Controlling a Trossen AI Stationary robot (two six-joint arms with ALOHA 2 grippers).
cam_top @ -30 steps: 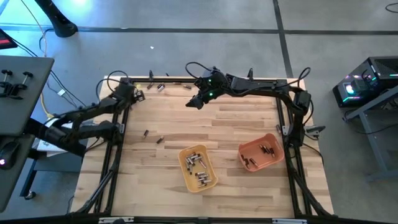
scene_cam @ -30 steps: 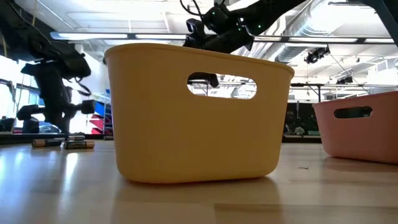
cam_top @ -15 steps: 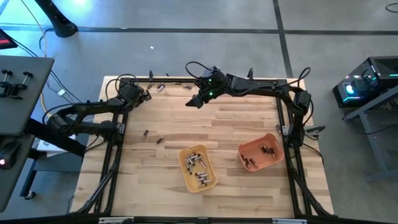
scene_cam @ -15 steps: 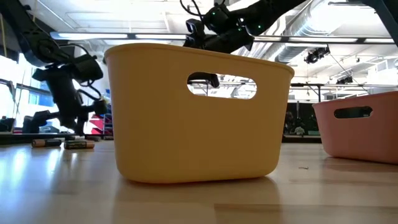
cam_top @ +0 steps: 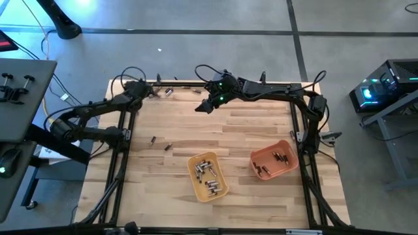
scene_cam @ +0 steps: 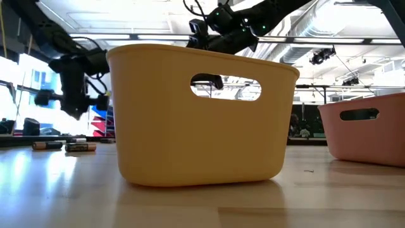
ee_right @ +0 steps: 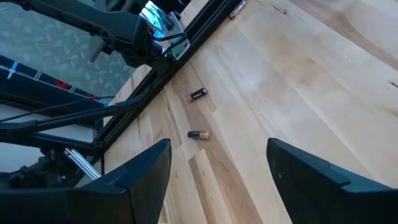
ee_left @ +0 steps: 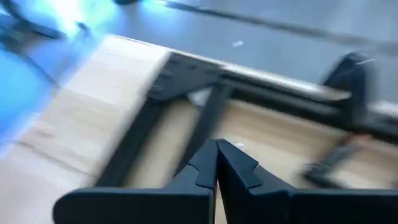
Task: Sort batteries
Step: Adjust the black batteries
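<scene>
1. The left gripper (cam_top: 151,92) is held near the desk's far left corner, its fingers (ee_left: 208,167) pressed together.
2. The right gripper (cam_top: 204,108) is raised mid-desk, jaws spread wide, nothing held.

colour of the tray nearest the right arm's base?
Orange-pink tray, clearest in the high view; the other tray is yellow.

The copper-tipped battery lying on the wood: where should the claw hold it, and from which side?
Grip the copper-tipped battery at mid-body, across its round sides, from above. It lies flat on the table, with bare wood along both sides; the dark battery lies apart.
</scene>
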